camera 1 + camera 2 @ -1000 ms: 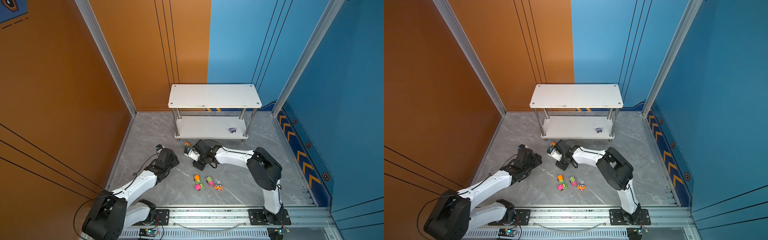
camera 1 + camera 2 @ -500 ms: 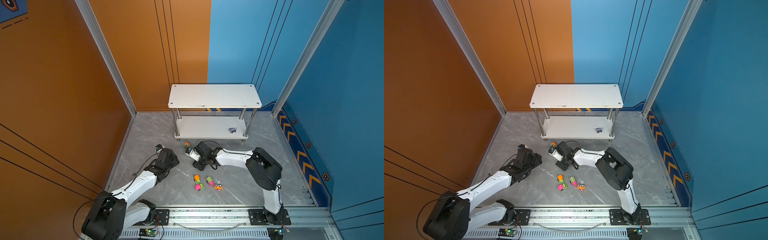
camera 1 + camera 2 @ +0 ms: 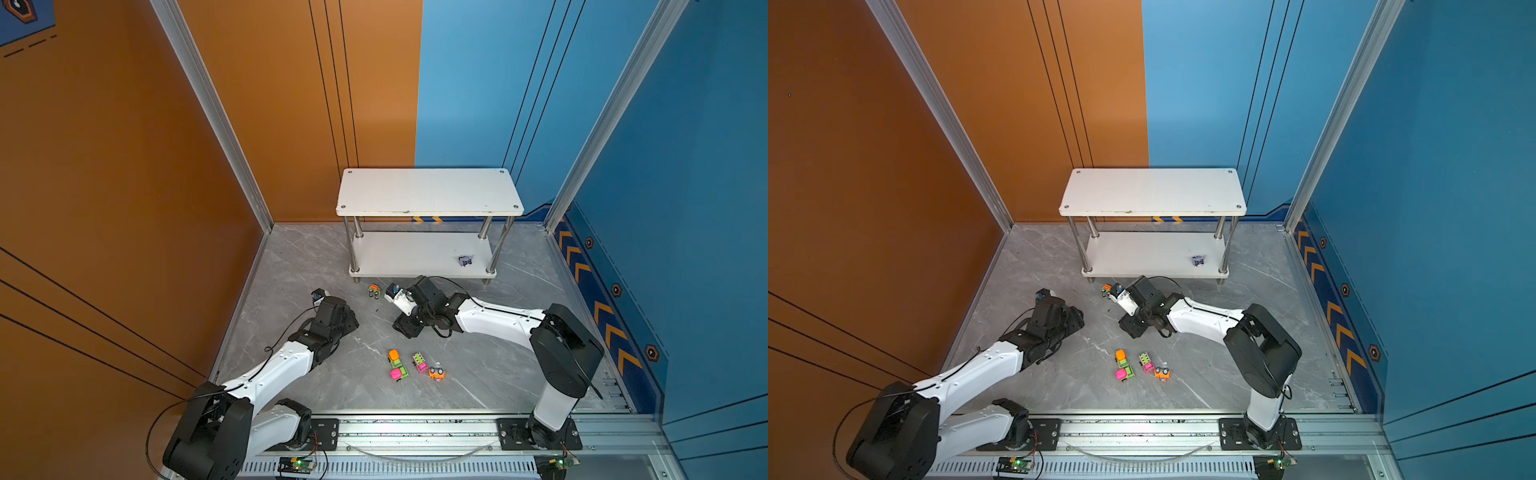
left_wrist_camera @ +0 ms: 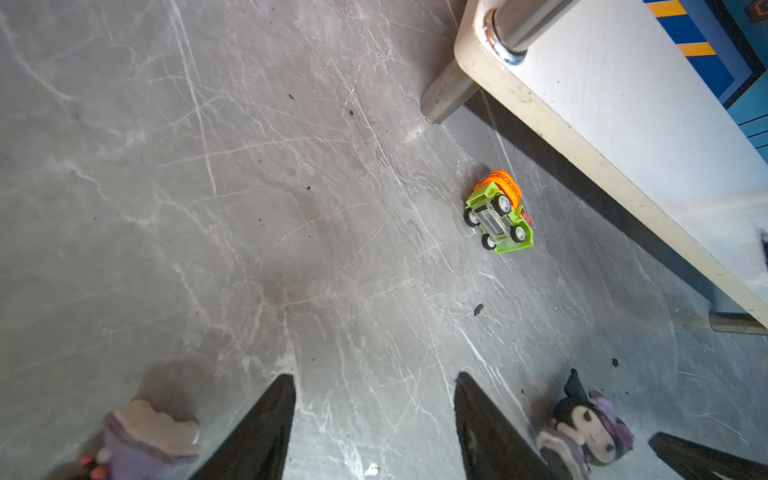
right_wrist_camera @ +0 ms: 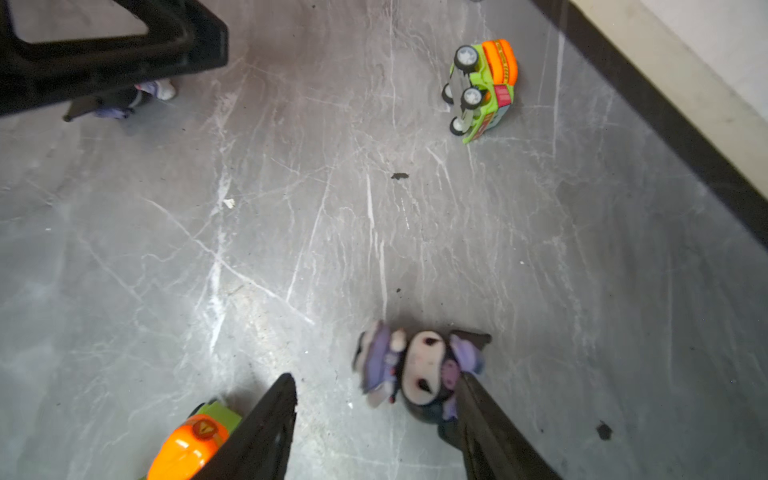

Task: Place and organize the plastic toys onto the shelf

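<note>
Figurine (image 5: 419,370): lower centre of right wrist view, long axis crosswise between parted jaws of right gripper (image 5: 374,378), head against one finger (image 5: 486,428); left gripper (image 4: 374,378) parted, empty.

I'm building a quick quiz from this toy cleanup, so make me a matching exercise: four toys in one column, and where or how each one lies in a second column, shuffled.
Column one
1. green car with the orange drum
2. small orange car
3. pale-faced figurine
4. far figurine

Column two
A. on the lower board of the shelf
B. tipped on its side on the floor, near the shelf
C. on the floor between the open fingers of the right pincer
D. on the floor beside the green and pink car

Pairs: 1-B, 2-D, 3-C, 4-A
</note>
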Tool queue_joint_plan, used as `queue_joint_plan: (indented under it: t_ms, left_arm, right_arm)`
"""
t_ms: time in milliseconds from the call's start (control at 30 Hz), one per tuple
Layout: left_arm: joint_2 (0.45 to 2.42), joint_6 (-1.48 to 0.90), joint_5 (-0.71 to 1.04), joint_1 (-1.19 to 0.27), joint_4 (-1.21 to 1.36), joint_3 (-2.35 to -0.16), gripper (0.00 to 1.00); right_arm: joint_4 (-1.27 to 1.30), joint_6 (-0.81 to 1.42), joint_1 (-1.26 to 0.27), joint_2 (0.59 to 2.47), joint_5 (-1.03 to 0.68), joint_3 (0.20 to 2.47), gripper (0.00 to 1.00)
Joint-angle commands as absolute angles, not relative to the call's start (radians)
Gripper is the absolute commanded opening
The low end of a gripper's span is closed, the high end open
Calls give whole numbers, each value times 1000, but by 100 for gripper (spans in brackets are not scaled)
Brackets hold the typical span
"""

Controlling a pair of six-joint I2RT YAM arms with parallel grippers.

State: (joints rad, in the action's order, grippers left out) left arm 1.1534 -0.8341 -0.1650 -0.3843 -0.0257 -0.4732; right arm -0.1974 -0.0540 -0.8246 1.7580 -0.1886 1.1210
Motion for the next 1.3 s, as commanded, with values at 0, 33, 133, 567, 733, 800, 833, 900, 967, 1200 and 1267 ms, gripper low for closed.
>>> queue_joint_plan:
  t_ms: [0,33,133,567,733,800,833,900,967,1200,1267]
  left_arm:
    - [1141,-825,-143,-374,-41,-466,63]
    - [1139,-825,-144,-375,-42,-465,63]
    - [1137,-822,-140,-376,-43,-463,62]
    - [1293,-795,-87,-427,26,-547,36]
    - [1407,-781,-58,-471,40,-641,39]
    - [1458,-772,-51,-494,40,-686,39]
    - [1478,-772,-48,-504,40,-704,40]
    - [1522,-773,-43,-521,50,-740,39]
    - [1567,-773,-33,-538,65,-771,40]
    - [1690,-780,4,-582,86,-857,39]
    - [1713,-787,11,-593,90,-865,39]
  right_arm:
    - [-213,5,-822,1739,-215,1100,63]
    - [-225,17,-818,1739,-206,1101,63]
    - [-261,78,-792,1740,-212,1110,57]
    - [-362,205,-765,1720,-328,1059,0]
    - [-358,206,-771,1773,-338,1064,0]
    - [-357,204,-770,1794,-332,1070,0]
    - [-358,204,-768,1800,-329,1072,0]
    - [-357,202,-760,1819,-324,1078,0]
    - [-358,202,-747,1842,-323,1090,0]
    - [-356,195,-671,1902,-304,1160,0]
    - [-353,197,-648,1922,-306,1196,0]
